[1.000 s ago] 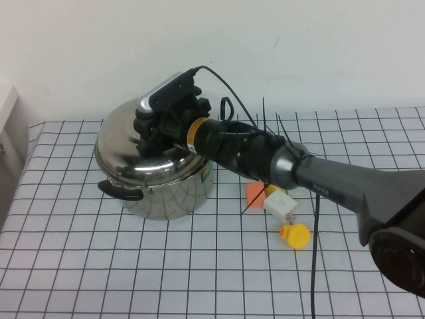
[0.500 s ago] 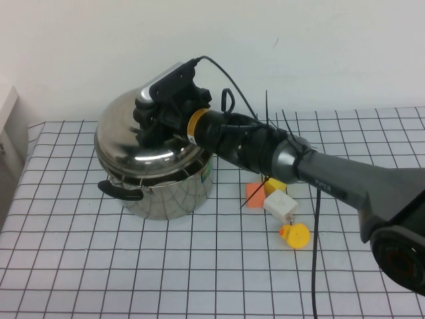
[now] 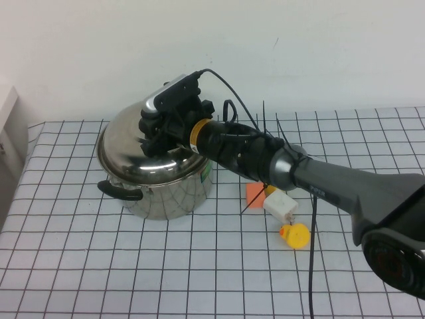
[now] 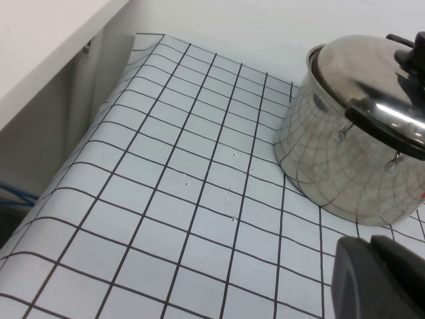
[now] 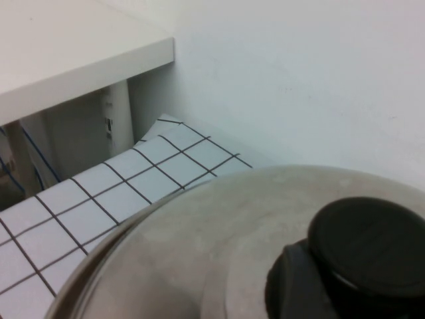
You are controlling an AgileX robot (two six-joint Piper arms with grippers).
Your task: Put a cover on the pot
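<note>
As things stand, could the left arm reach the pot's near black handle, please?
Probably yes: the left gripper is raised beside the pot, bare table between; the right gripper holds the lid above, clear of the handle.

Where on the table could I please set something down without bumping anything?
Free: the near rows in front of the pot and left of the duck. Crowded: the blocks under the right gripper arm holding the lid. The left gripper sits off-table.
</note>
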